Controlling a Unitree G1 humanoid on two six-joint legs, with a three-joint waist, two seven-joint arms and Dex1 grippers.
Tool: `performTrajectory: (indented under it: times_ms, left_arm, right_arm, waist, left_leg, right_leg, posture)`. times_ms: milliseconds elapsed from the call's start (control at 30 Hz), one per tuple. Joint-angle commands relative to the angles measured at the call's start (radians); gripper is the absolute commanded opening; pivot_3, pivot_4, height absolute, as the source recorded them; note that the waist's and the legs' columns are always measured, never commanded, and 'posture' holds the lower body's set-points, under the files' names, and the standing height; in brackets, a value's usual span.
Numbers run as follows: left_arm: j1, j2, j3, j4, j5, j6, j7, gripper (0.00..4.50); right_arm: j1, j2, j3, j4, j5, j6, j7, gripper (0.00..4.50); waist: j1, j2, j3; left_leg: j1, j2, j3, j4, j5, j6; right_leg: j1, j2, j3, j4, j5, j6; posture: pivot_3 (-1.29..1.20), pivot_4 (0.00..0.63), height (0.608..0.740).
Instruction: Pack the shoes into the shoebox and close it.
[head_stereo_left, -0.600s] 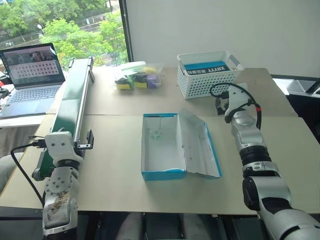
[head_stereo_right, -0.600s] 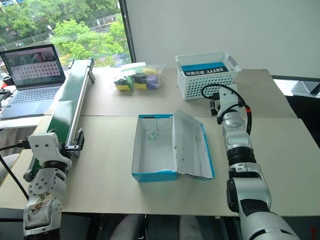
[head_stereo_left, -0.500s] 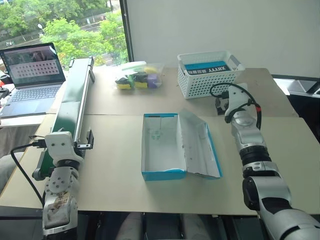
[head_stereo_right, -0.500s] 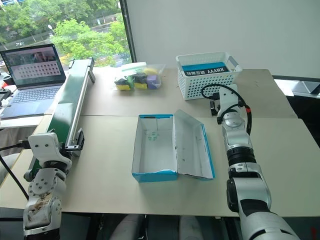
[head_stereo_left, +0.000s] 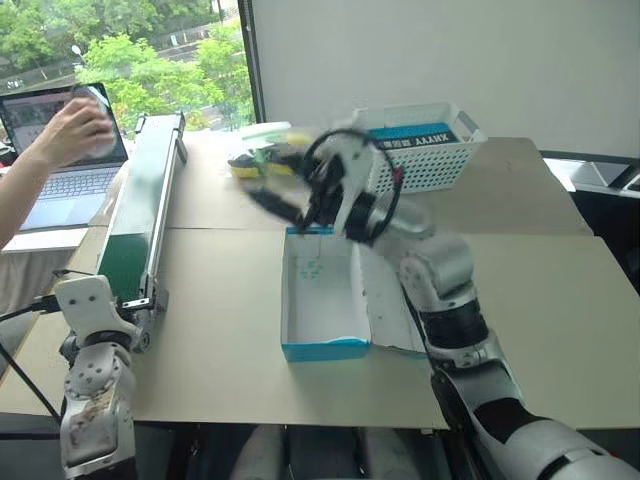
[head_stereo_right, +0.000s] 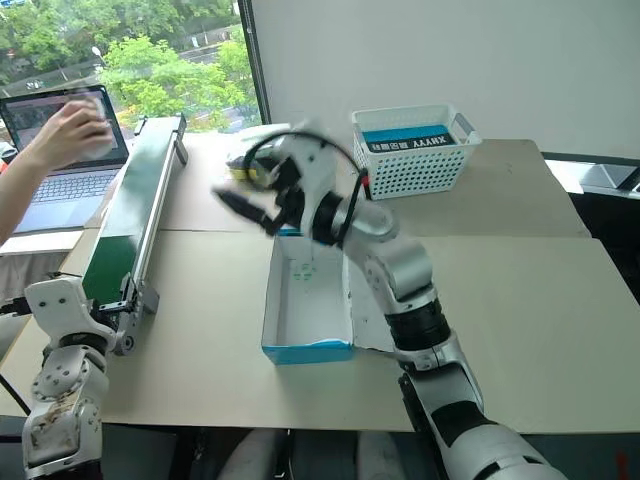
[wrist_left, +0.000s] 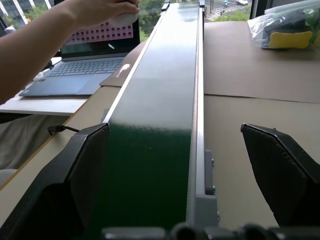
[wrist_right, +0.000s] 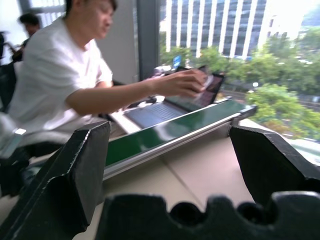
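Observation:
The shoebox (head_stereo_left: 322, 300) lies open mid-table, bright blue outside and white inside, with nothing in it. Its lid flap (head_stereo_left: 385, 300) lies to the right, partly behind my right arm. My right gripper (head_stereo_left: 268, 200) hangs blurred above the box's far left corner, pointing left. In the right wrist view its fingers (wrist_right: 75, 165) stand wide apart with nothing between them. My left gripper (wrist_left: 175, 140) is open at the near end of the green conveyor belt (wrist_left: 155, 115), holding nothing. A pale shoe is in view, in a person's hand.
A person's arm (head_stereo_left: 40, 170) reaches in at the far left, holding a pale shoe by the laptop (head_stereo_left: 60, 180). The long conveyor (head_stereo_left: 150, 190) runs along the table's left side. A clear plastic bag of colourful items (head_stereo_left: 262, 155) and a white lattice basket (head_stereo_left: 440, 165) stand at the back.
My right arm has swung left, from beside the white basket to above the box's far left corner. A person's arm has come in at the laptop. My left arm shifted slightly left.

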Motion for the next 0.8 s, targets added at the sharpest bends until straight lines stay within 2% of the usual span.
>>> performTrajectory:
  times_ms: [33, 200, 433, 800]
  left_arm:
    - [0.005, 0.037, 0.037, -0.036, -0.023, 0.015, -0.022, 4.50]
    - [0.025, 0.082, 0.053, -0.050, -0.052, 0.075, -0.057, 4.50]
    - [0.057, 0.122, 0.082, -0.059, -0.079, 0.111, -0.095, 4.50]
    - [0.054, 0.102, 0.084, -0.046, -0.093, 0.122, -0.072, 4.50]
  right_arm:
    - [0.034, -0.022, 0.099, -0.040, -0.038, 0.002, 0.065, 4.44]
    - [0.087, -0.020, 0.168, 0.017, -0.135, -0.055, 0.046, 4.44]
    - [0.096, 0.036, 0.123, 0.069, -0.153, -0.050, 0.012, 4.44]
    - [0.048, 0.069, 0.074, 0.165, -0.192, -0.063, -0.023, 4.44]
  waist:
    - [-0.001, 0.000, 0.000]
    - [-0.006, 0.000, 0.000]
    - [-0.007, -0.001, 0.000]
    - [-0.005, -0.001, 0.000]
  left_leg:
    - [0.000, 0.000, 0.000, 0.000, 0.000, -0.001]
    - [0.000, 0.001, 0.000, -0.002, 0.001, -0.003]
    - [0.000, 0.002, 0.000, -0.002, 0.000, -0.005]
    - [0.000, 0.002, 0.000, -0.002, 0.000, -0.005]
  right_leg:
    - [-0.001, 0.000, 0.000, 0.000, 0.000, 0.000]
    - [-0.002, 0.002, 0.001, 0.000, 0.001, -0.001]
    - [-0.003, 0.004, 0.001, 0.000, 0.001, -0.002]
    - [-0.003, 0.004, 0.001, 0.000, 0.001, -0.002]
  posture:
    - [0.00, 0.150, 0.738]
    - [0.00, 0.150, 0.738]
    - [0.00, 0.150, 0.738]
    - [0.00, 0.150, 0.738]
